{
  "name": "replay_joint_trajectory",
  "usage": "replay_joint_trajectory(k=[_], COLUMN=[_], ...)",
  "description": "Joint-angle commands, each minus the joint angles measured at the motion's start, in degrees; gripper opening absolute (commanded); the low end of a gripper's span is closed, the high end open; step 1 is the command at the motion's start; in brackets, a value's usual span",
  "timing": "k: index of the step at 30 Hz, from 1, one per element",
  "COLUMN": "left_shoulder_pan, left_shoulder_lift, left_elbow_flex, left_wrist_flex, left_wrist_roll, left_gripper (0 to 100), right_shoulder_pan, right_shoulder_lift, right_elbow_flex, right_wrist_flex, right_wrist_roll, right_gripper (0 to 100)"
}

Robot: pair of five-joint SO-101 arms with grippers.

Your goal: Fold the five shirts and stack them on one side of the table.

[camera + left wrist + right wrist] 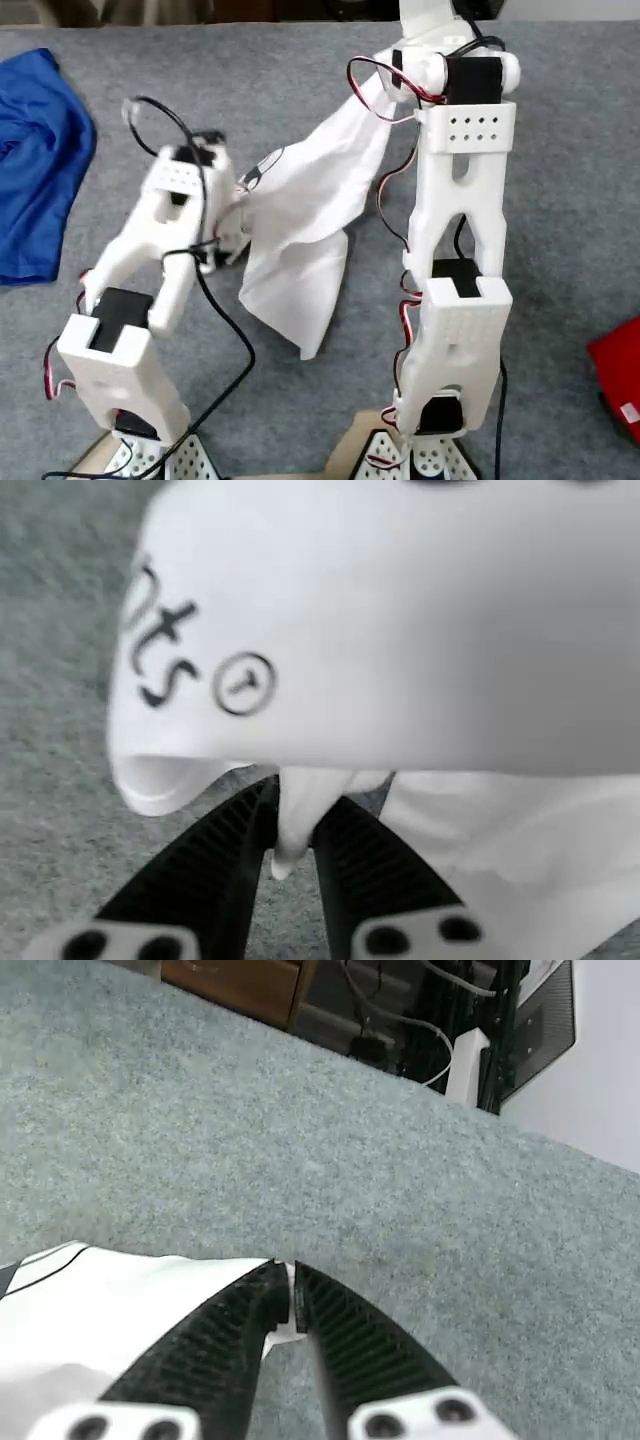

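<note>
— So, pinching what?
— At the left pincer (295, 815): pressed together on a narrow fold of the white shirt (400, 630). At the right pincer (292, 1282): likewise clamped on a white edge, farther back.
— And beyond?
— Stretched between both, hanging above the grey carpet (560, 200), lower corner drooping toward it; touching or not, hard to tell. At the far left edge, a crumpled blue shirt (35, 160); at the right edge, something red (622, 378).
— Risks?
— Probably slipping from that thin left pinch if pulled apart too hard, then dropping in a heap. Possibly folding crooked, given the uneven hang.
— Any writing?
— Black script-like lettering (160, 640) and a small circled mark (244, 683) on the cloth; not spelled out.
</note>
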Motion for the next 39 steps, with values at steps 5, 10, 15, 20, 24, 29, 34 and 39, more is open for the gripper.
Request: replay_joint_trajectory(k=[5, 10, 15, 20, 24, 29, 34, 39], left_shoulder_pan=[-8.1, -11.7, -15.5, -17.3, -17.3, -17.3, -17.4, -17.3], left_shoulder_lift=[-3.0, -3.0, -3.0, -3.0, -3.0, -3.0, -9.0, -15.3], left_elbow_flex=[-29.4, -49.1, -67.1, -79.6, -87.6, -100.9, -100.3, -100.3], left_wrist_flex=[10.3, 14.9, 16.5, 16.6, 16.6, 16.6, 17.8, 21.1], left_wrist_roll=[-5.4, -11.0, -13.7, -13.6, -13.5, -13.4, -13.6, -13.6], left_gripper=[2, 2, 2, 2, 2, 2, 2, 2], right_shoulder_pan=[-1.4, -2.1, -2.1, -2.2, -2.1, -2.0, -1.9, 1.6], right_shoulder_lift=[-1.4, -1.4, -1.4, -3.4, -6.5, -12.0, -18.2, -24.1], right_elbow_flex=[-6.4, -16.0, -26.8, -29.8, -29.9, -29.8, -29.8, -29.3], right_wrist_flex=[0.0, -4.3, -14.9, -21.0, -22.2, -23.7, -23.6, -23.3], right_wrist_roll=[0.7, 0.7, 0.7, 2.0, 6.4, 7.6, 7.6, 7.2], right_gripper=[0.5, 0.5, 0.5, 0.5, 0.4, 0.4, 0.4, 0.4])
